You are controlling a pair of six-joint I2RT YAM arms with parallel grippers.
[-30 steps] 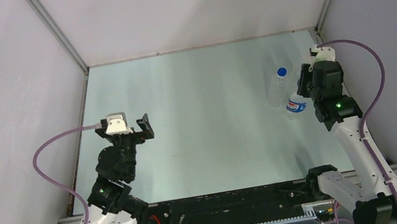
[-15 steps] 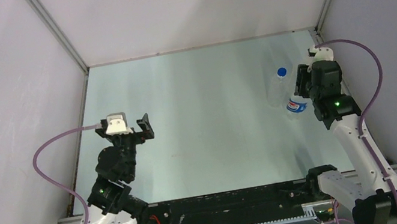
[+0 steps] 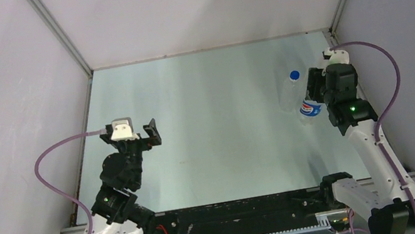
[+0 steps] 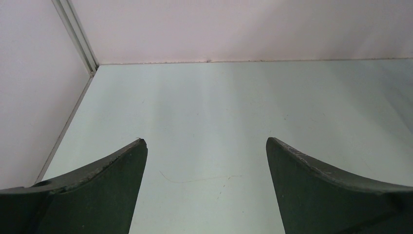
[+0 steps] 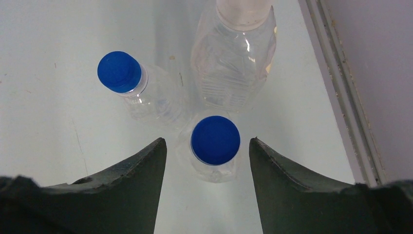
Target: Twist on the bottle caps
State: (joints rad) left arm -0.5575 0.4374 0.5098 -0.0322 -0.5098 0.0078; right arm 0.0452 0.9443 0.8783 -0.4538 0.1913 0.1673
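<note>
Three bottles stand close together at the far right. In the right wrist view a clear bottle [image 5: 156, 100] carries a blue cap [image 5: 119, 71]. A larger clear bottle [image 5: 234, 63] carries a white cap [image 5: 243, 9]. The Pepsi bottle [image 3: 309, 111] carries a blue cap [image 5: 215, 140]. My right gripper [image 5: 207, 141] is open, with its fingers either side of that blue cap and not touching it. In the top view the right gripper [image 3: 313, 85] hovers over the Pepsi bottle, next to the clear bottle's blue cap [image 3: 294, 76]. My left gripper [image 4: 204, 141] is open and empty, far off at the left [image 3: 150, 133].
The right wall's metal rail [image 5: 341, 97] runs close beside the bottles. The enclosure's back wall and left corner post [image 4: 78, 34] lie ahead of the left gripper. The table surface [image 3: 213, 129] spreads between the arms.
My right gripper has shifted slightly over the Pepsi bottle. The left arm has not moved.
</note>
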